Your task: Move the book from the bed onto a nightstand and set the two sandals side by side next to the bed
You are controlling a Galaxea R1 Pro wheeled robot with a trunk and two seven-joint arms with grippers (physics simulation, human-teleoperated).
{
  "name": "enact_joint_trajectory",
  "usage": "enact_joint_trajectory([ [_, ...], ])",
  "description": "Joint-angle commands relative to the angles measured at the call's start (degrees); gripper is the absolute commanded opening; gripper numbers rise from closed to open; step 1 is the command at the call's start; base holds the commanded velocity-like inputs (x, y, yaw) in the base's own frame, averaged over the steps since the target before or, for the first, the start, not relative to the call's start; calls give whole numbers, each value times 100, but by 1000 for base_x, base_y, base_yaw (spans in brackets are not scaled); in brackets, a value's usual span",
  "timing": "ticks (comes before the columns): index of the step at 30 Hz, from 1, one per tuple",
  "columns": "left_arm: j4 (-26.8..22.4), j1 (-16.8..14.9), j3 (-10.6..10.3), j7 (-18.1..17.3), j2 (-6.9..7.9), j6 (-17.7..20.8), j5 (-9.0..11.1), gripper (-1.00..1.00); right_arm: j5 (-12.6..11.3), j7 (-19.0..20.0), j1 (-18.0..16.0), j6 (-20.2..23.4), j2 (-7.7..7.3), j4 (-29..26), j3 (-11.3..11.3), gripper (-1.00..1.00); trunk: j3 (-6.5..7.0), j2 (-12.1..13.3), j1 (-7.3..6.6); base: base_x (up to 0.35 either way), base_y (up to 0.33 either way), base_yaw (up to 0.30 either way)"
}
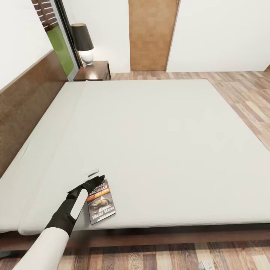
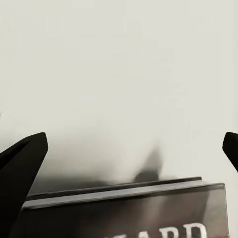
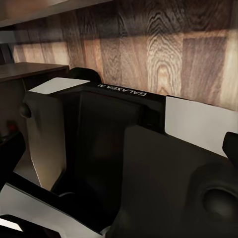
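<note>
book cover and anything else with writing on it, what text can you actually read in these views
"RICHARD BACHMAN": white, on the book, head view; the first word is partly covered by the left gripper.
"Wielki Marsz": white, low on that cover.
Orange band on the cover: lettering too small to read.
"...ARD": letter tops on the book, left wrist view.
"GALAXEA AI": upside down on the robot's dark body, right wrist view.

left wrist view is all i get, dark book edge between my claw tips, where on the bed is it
Observer: The book lies flat near the bed's side edge, on the robot's left.
Operator: is the claw closed on it
Observer: No, the left claw is open at the book's far end.
Operator: where's a nightstand
Observer: One nightstand stands beside the headboard at the far corner, with a lamp on it.
</note>
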Motion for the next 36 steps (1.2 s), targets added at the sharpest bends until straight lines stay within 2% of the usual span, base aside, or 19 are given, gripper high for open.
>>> enact_joint_trajectory([
  [1, 58, 1, 12, 52, -4, 50, 80, 100, 38, 30, -2, 37, 2, -5, -45, 100, -4, -2, -1, -130, 0, 0],
  [6, 58, 1, 12, 52, -4, 49, 80, 100, 37, 30, -2, 37, 1, -7, -45, 100, -4, -2, -1, -149, 0, 0],
  [36, 58, 1, 19, 52, -4, 50, 80, 100, 41, 30, -2, 37, 1, -6, -43, 100, -4, -2, -1, -20, 0, 0],
])
